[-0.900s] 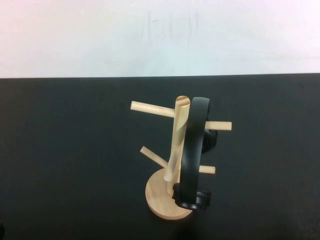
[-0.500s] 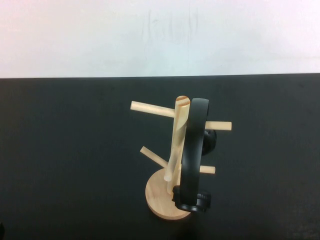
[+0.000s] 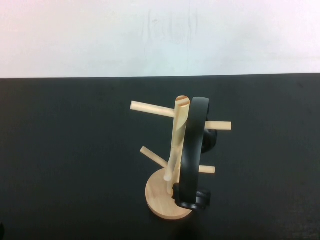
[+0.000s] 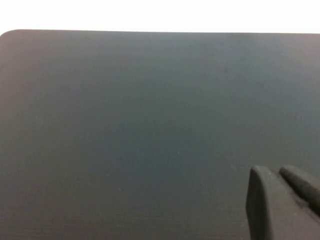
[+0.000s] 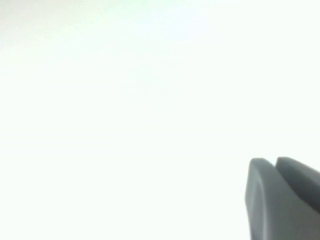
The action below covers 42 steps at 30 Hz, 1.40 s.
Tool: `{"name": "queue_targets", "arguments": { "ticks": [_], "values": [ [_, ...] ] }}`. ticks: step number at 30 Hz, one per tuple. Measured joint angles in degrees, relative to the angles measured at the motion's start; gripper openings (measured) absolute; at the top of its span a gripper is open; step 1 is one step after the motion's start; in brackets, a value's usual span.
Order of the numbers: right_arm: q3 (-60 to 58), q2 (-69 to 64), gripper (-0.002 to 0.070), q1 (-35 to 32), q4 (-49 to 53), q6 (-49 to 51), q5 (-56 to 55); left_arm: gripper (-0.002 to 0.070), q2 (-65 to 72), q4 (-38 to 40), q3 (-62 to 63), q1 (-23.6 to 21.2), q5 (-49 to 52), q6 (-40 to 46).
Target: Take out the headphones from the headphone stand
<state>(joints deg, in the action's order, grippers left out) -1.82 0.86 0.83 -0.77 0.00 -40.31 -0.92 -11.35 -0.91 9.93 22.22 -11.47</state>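
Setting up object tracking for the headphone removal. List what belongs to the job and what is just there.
Part of the job:
- headphones, hanging on the stand
- headphone stand
- right end effector, shut, facing a white surface, off the table view
- left end effector, over bare table

Just there:
- black table
- white wall

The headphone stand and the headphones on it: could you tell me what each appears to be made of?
The headphone stand looks like pale unfinished wood: light tan, matte, round dowel pegs. The headphones look like black plastic with a soft sheen; any padding is hard to tell. Both arms are away from them: left gripper over bare table, right gripper, shut, facing white.
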Motion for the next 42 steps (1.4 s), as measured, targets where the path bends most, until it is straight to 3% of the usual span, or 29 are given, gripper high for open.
{"name": "queue_targets", "arguments": {
  "ticks": [2, 9, 11, 12, 13, 16, 20, 21, 22, 26, 36, 38, 42],
  "values": [
    [0.0, 0.0, -0.0002, 0.0, -1.7, 0.9, 6.6, 0.0002, 0.0, 0.0, 0.0, 0.0, 0.0, 0.0],
    [0.0, 0.0, -0.0002, 0.0, -7.4, 1.4, 44.8, 0.0002, 0.0, 0.0, 0.0, 0.0, 0.0, 0.0],
    [0.0, 0.0, -0.0002, 0.0, -7.4, 1.4, 50.0, 0.0002, 0.0, 0.0, 0.0, 0.0, 0.0, 0.0],
    [0.0, 0.0, 0.0000, 0.0, -7.4, 1.2, 44.2, 0.0002, 0.0, 0.0, 0.0, 0.0, 0.0, 0.0],
    [0.0, 0.0, -0.0002, 0.0, -7.4, 1.4, 50.2, 0.0002, 0.0, 0.0, 0.0, 0.0, 0.0, 0.0],
    [0.0, 0.0, -0.0002, 0.0, -7.4, 1.4, 42.4, 0.0002, 0.0, 0.0, 0.0, 0.0, 0.0, 0.0],
    [0.0, 0.0, -0.0002, 0.0, -7.6, 1.4, 21.6, 0.0002, 0.0, 0.0, 0.0, 0.0, 0.0, 0.0],
    [0.0, 0.0, 0.0000, 0.0, -7.8, 1.2, -0.8, 0.0002, 0.0, 0.0, 0.0, 0.0, 0.0, 0.0],
    [0.0, 0.0, -0.0002, 0.0, -7.9, 1.4, 11.9, 0.0002, 0.0, 0.0, 0.0, 0.0, 0.0, 0.0],
    [0.0, 0.0, -0.0002, 0.0, -8.2, 1.4, 1.7, 0.0002, 0.0, 0.0, 0.0, 0.0, 0.0, 0.0],
    [0.0, 0.0, -0.0002, 0.0, -12.3, 1.4, 1.1, 0.0002, 0.0, 0.0, 0.0, 0.0, 0.0, 0.0],
    [0.0, 0.0, -0.0002, 0.0, -15.4, 2.7, -2.5, 0.0002, 0.0, 0.0, 0.0, 0.0, 0.0, 0.0],
    [0.0, 0.0, -0.0002, 0.0, -18.2, 15.8, -17.9, 0.0002, 0.0, 0.0, 0.0, 0.0, 0.0, 0.0]
  ]
}}
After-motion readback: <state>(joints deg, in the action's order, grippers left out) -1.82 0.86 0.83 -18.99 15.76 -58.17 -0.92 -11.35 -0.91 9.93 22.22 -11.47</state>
